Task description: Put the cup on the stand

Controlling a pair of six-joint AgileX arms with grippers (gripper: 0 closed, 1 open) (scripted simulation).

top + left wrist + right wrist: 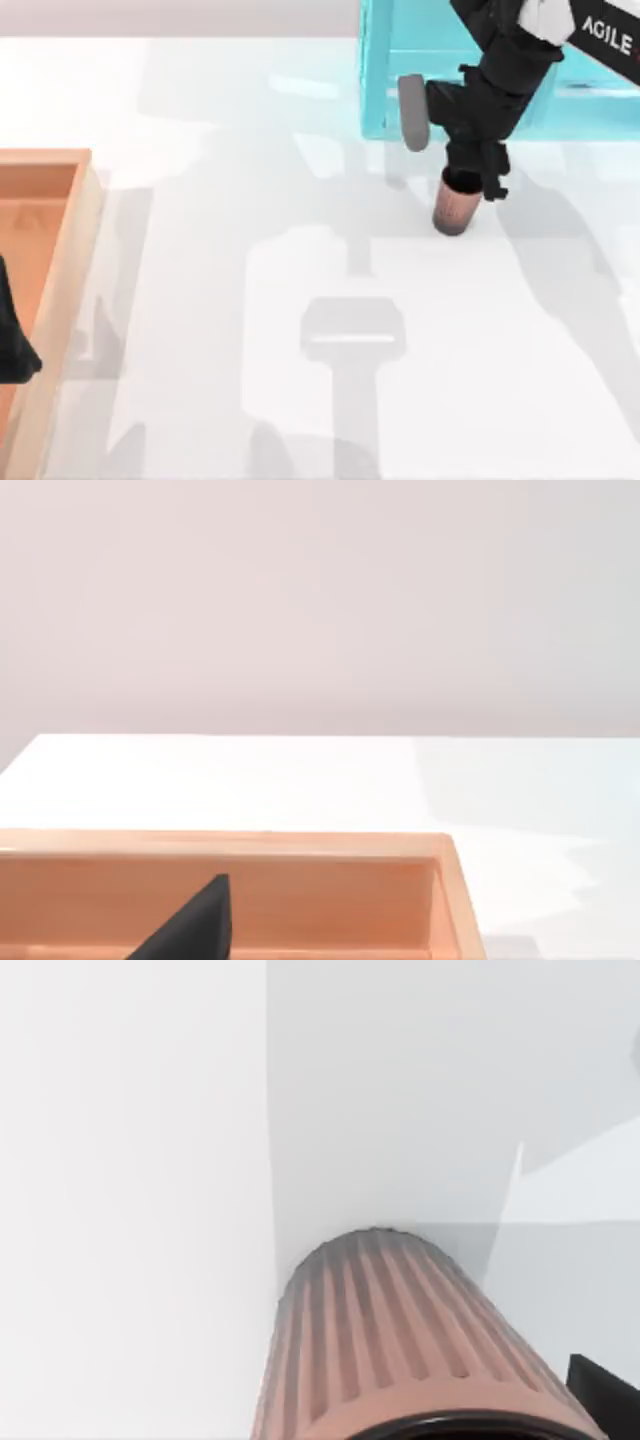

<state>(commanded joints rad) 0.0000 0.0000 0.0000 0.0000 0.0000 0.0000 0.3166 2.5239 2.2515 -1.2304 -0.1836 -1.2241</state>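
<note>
**Q:** Jaws first: what are they doing?

**A:** On the right arm, the right gripper [470, 185] points down at the rim of the cup [453, 208]. I cannot tell whether its jaws grip the cup or stand apart. The left gripper [15, 345] is parked at the tabletop's left edge, over the wooden box [62, 262]; I cannot tell how its jaws stand either.

**Q:** Where is the cup?

**A:** Upright on the white tabletop [200, 250], toward the far right, just in front of the stand [380, 80]. From the right wrist camera, its ribbed copper-brown wall [400, 1340] sits close, with a dark rim.

**Q:** And the stand?

**A:** A glossy turquoise frame at the tabletop's far right edge, behind the right arm.
</note>
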